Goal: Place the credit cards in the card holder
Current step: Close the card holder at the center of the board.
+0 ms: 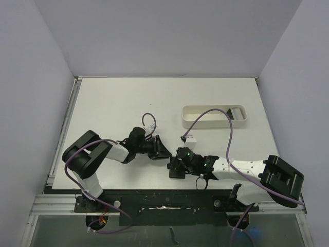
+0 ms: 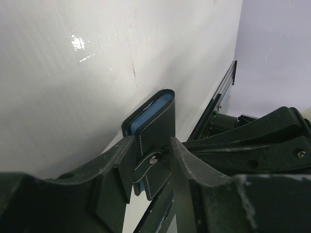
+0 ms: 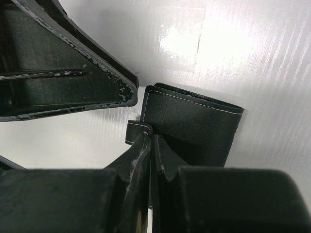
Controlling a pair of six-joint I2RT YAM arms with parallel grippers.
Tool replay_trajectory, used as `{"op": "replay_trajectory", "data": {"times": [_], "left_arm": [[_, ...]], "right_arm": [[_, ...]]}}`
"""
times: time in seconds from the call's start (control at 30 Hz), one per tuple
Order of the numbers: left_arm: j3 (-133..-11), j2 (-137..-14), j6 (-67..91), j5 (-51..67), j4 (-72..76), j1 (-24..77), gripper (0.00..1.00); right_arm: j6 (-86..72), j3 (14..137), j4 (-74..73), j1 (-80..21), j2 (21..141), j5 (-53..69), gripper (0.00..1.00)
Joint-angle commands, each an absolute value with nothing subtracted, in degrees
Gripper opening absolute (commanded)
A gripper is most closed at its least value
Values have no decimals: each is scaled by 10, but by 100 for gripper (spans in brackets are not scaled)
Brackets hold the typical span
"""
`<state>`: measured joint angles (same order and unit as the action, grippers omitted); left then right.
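Left gripper [image 1: 163,150] and right gripper [image 1: 176,165], top view: matte black fingers meet tip to tip on the white table [image 1: 118,103]. A flat grey credit card [image 1: 236,112] lies in the rectangular white tray [image 1: 205,123].

Left wrist: jaws apart, straddling the upright, white-stitched black card holder [image 2: 158,124], which shows a bluish inner layer.

Right wrist: jaws pinched together on its snap tab [image 3: 133,132].
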<state>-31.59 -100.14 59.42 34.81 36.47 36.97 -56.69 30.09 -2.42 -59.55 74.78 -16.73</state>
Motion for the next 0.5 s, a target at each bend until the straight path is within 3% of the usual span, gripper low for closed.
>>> {"op": "replay_trajectory", "data": {"times": [0.0, 0.33, 0.47], "left_arm": [[-326, -1018, 586, 344, 398, 374, 34], [-337, -1047, 582, 341, 398, 390, 34], [-339, -1056, 587, 333, 395, 397, 28]], "right_arm": [[-573, 298, -5, -591, 743, -175, 0], [-574, 300, -4, -591, 747, -176, 0], [-574, 299, -4, -591, 745, -177, 0]]}}
